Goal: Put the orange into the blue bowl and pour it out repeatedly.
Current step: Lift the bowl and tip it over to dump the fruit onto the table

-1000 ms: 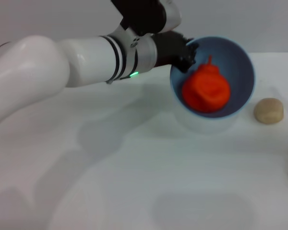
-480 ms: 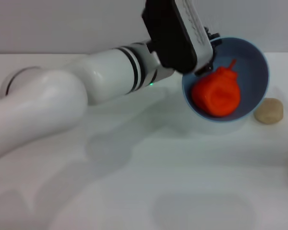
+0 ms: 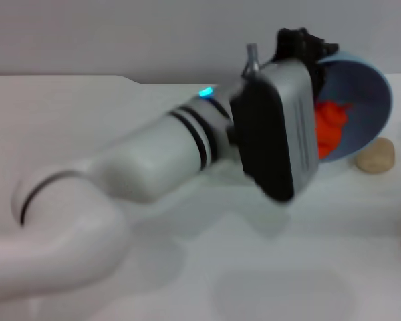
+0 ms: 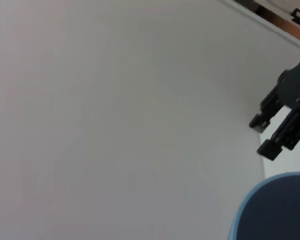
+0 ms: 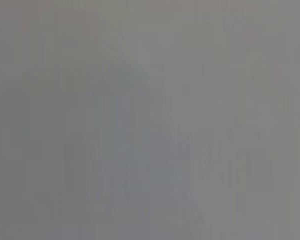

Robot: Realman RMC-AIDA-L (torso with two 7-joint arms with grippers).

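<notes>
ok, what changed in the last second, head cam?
The left tool, gripping the rim of the blue bowl, lifted it off the table and tipped it further onto its side, shifting right. The orange slid toward the lower rim but remains inside. The beige lump did not move. Right arm out of view.

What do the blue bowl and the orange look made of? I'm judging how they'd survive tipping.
The blue bowl looks like smooth, glossy plastic, with an even colour and a thin rim; glazed ceramic can't be ruled out. The orange looks like a moulded plastic or rubber replica, uniformly saturated and lumpy.
</notes>
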